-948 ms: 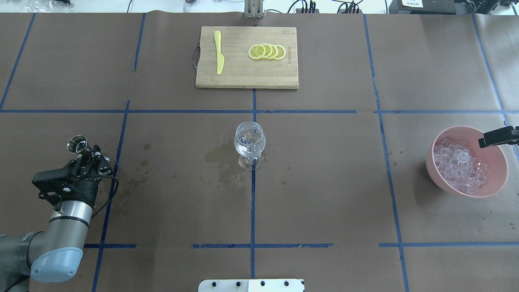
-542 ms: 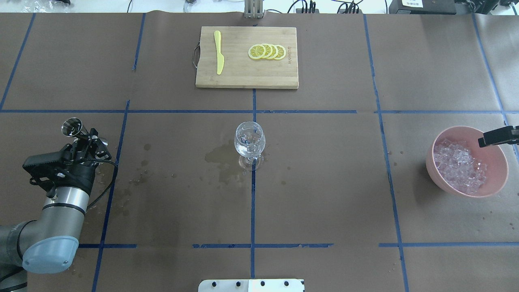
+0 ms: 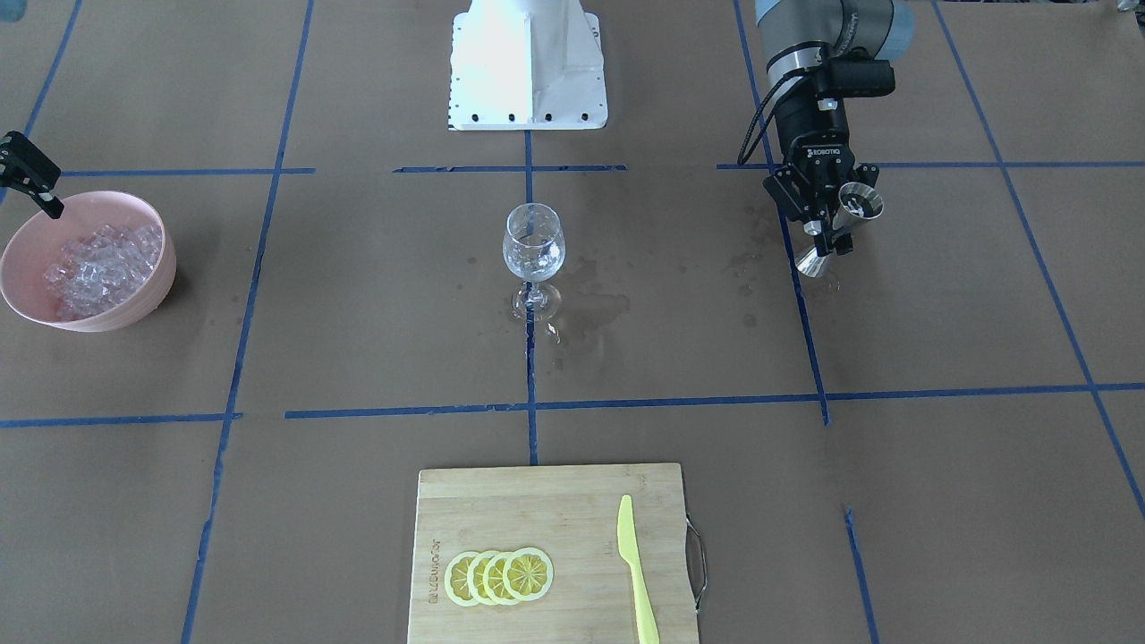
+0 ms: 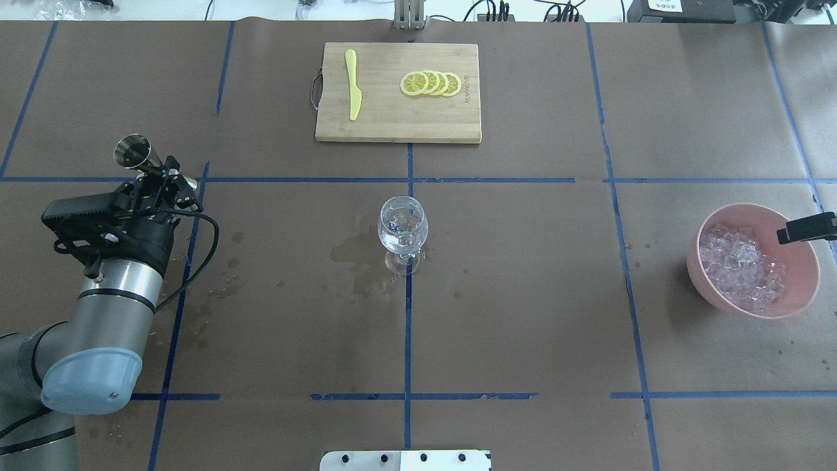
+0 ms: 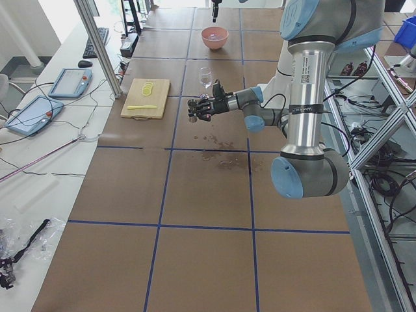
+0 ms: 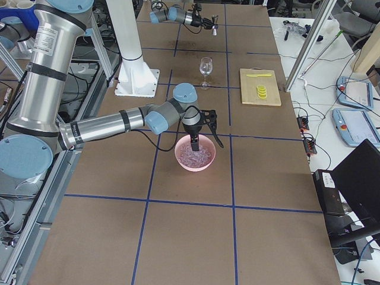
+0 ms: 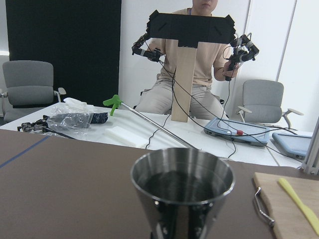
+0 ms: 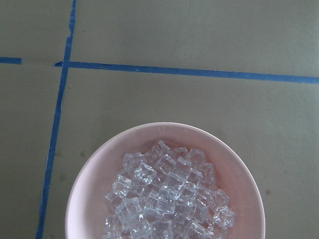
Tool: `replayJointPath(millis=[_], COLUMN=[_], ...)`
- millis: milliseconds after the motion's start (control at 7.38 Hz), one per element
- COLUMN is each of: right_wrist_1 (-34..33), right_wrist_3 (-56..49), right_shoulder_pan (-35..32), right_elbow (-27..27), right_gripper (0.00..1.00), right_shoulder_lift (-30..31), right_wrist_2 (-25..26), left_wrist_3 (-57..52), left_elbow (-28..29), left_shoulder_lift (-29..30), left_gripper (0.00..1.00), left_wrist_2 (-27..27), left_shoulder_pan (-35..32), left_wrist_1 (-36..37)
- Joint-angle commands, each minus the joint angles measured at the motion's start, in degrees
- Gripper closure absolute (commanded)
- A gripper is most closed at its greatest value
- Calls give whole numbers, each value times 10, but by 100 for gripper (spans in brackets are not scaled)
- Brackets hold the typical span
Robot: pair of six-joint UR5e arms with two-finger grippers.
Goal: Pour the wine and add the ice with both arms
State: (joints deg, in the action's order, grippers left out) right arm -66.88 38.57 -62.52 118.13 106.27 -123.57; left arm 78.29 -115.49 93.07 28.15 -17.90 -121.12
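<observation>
My left gripper [image 4: 155, 173] is shut on a steel jigger [image 4: 133, 151], held upright above the table's left part, well left of the wine glass [image 4: 403, 229]. The jigger shows at the lower middle of the left wrist view [image 7: 182, 189]; whether liquid is in it I cannot tell. The stemmed glass [image 3: 534, 246] stands at the table's centre with clear liquid in it. The ice [image 4: 739, 265] is heaped in a pink bowl [image 4: 805, 268] at the right. The right wrist view looks straight down on the ice [image 8: 169, 199]. My right arm is over the bowl; its gripper is open and empty.
A wooden cutting board [image 4: 397, 124] with lemon slices [image 4: 430, 84] and a yellow plastic knife [image 4: 353, 84] lies at the far centre. Wet stains [image 4: 350, 252] spot the brown paper left of the glass. The white pedestal [image 3: 528, 63] stands at the robot's edge.
My left arm has moved away from the robot and slightly inward, carrying the jigger with it. The black tip over the bowl has shifted a little toward the robot.
</observation>
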Motion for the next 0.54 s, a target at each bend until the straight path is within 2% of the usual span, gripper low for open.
replayJointPath(millis=[0, 406], right_wrist_1=[31, 32], right_wrist_3=[6, 7], right_shoulder_pan=[13, 35], right_elbow=[-22, -33], right_gripper=[0, 0], right_shoulder_lift=[4, -3], right_wrist_2=[7, 19], left_wrist_3=[-74, -137], left_elbow=[-2, -23], left_shoulder_lift=[34, 79], left_gripper=[100, 100], left_wrist_2=[1, 12], left_shoulder_pan=[-11, -10], left_wrist_1=[-11, -13])
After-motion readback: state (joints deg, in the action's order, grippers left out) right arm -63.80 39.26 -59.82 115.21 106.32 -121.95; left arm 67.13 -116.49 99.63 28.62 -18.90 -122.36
